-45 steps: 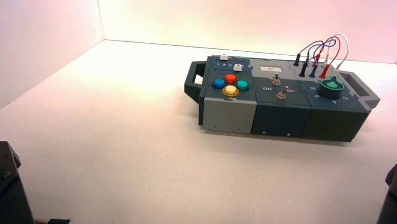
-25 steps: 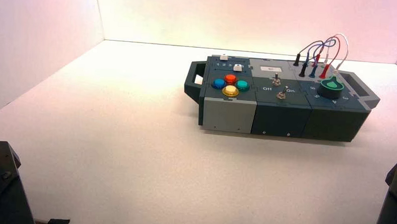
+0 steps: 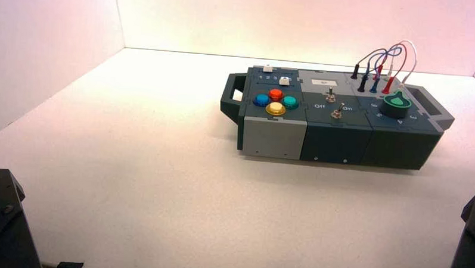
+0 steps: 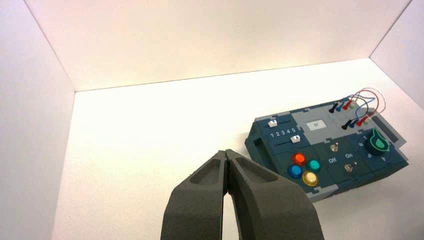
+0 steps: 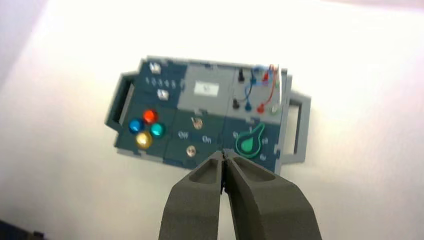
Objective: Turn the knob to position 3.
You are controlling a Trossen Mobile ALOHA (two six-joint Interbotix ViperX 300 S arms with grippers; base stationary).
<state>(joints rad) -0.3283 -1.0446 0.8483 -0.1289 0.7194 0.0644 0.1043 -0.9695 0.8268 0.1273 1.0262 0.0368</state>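
Green knob (image 3: 396, 104) beyond closed fingers (image 5: 200, 195)

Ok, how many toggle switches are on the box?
2. Both metal toggle switches are on the dark middle panel: one farther back, the other nearer the front edge. None seems hidden.

In the right wrist view the lettering on the box (image 5: 200, 117) is blurred, and the right gripper (image 5: 223, 155) hides part of its six o'clock edge. In the left wrist view the left gripper (image 4: 226, 152) covers the seven o'clock corner. The high view cuts off both arms, at eight and four o'clock.
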